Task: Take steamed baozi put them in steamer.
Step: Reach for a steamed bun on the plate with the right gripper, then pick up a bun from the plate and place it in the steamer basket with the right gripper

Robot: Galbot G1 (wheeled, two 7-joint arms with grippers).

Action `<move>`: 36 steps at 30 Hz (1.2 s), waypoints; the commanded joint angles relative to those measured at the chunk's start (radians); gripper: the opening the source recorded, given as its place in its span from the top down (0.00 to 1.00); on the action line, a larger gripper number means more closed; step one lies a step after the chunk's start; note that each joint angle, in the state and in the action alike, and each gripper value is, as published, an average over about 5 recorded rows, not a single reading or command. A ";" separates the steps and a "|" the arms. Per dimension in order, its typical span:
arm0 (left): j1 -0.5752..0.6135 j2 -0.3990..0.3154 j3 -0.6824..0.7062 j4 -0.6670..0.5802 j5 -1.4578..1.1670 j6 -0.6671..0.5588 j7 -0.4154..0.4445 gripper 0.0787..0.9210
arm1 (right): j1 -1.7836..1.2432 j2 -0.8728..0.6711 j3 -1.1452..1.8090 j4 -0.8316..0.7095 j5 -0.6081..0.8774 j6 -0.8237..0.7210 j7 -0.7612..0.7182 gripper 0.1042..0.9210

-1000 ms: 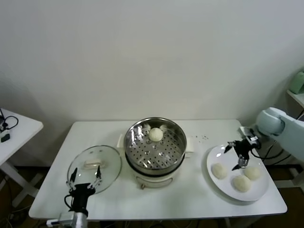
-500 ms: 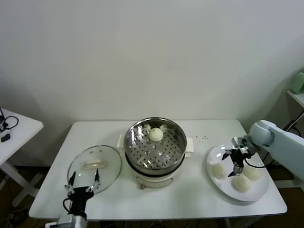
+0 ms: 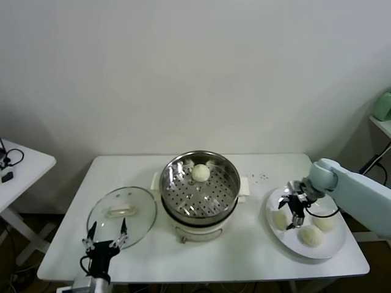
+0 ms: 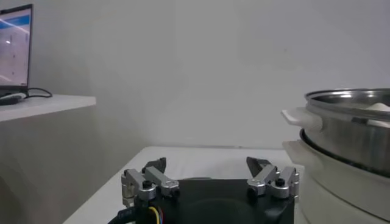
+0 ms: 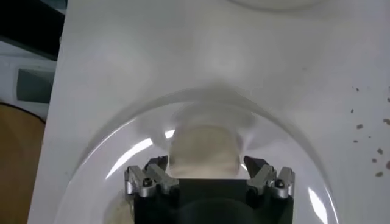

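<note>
Lid [image 3: 121, 210] of glass lies at the left of the table [image 3: 256, 259], and the left gripper [image 3: 105, 237] waits at the front edge with fingers apart, holding nothing. Steamer [image 3: 200, 186] stands in the middle with one baozi [image 3: 200, 173] already inside, at the back. On the plate [image 3: 333, 247] at the right three buns remain. The right gripper [image 3: 291, 206] has come down and moved inward since a second ago — now it is over the leftmost bun [image 5: 202, 148], jaws fully wide on both sides of it, not yet closed. I judge the second pick is about to begin
</note>
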 commanded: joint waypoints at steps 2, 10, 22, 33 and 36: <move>0.006 0.000 0.001 -0.006 -0.032 0.008 0.000 0.12 | -0.011 0.021 0.005 -0.014 -0.036 0.006 0.001 0.12; 0.006 0.001 -0.002 -0.007 -0.035 0.009 -0.001 0.12 | -0.009 0.019 0.009 -0.015 -0.038 0.010 -0.006 0.21; 0.010 0.000 -0.002 -0.006 -0.036 0.006 -0.001 0.12 | 0.039 -0.001 0.010 0.000 0.032 -0.006 -0.015 0.24; 0.015 -0.001 0.006 -0.014 -0.036 0.007 0.001 0.12 | 0.515 0.027 -0.274 0.008 0.367 -0.071 -0.036 0.25; 0.016 -0.001 0.021 -0.015 -0.030 0.006 0.001 0.12 | 0.650 0.080 -0.380 -0.004 0.490 -0.094 -0.036 0.25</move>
